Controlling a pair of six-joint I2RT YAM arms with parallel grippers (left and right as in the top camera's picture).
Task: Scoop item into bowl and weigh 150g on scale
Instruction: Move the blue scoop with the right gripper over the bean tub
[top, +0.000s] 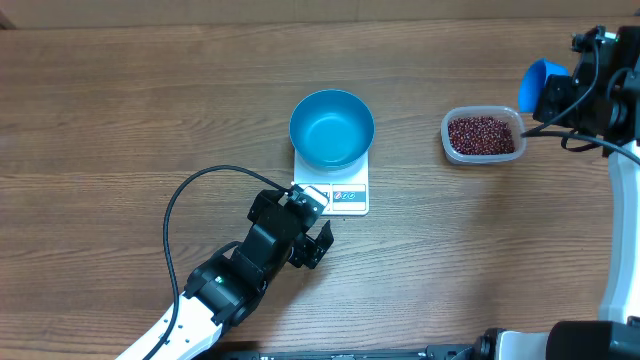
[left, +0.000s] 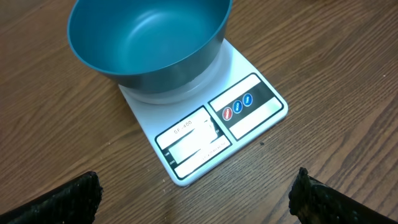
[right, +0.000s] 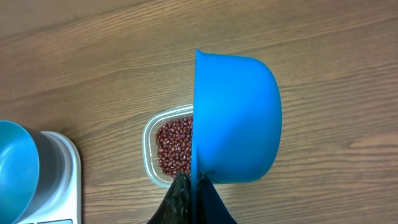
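Overhead, the left arm (top: 235, 275) slants up from the near edge. The left gripper (top: 318, 222) is spread wide and empty, just beside the scale (top: 345, 196) that carries the bowl (top: 331, 130). The right gripper (top: 556, 97) hangs near the beans (top: 483, 134), pinched on the scoop (top: 540, 84). Left wrist: the scale lies just ahead of the parted jaws. Right wrist: the scoop is held on edge above the tub (right: 148, 134) of beans.

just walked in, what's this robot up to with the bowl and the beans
The right gripper is shut on the handle of a blue scoop, held near the clear tub of red-brown beans. The teal bowl sits on the white scale and is empty, so no beans have been weighed yet. The left gripper is open and holds nothing, just in front of the scale's display edge.
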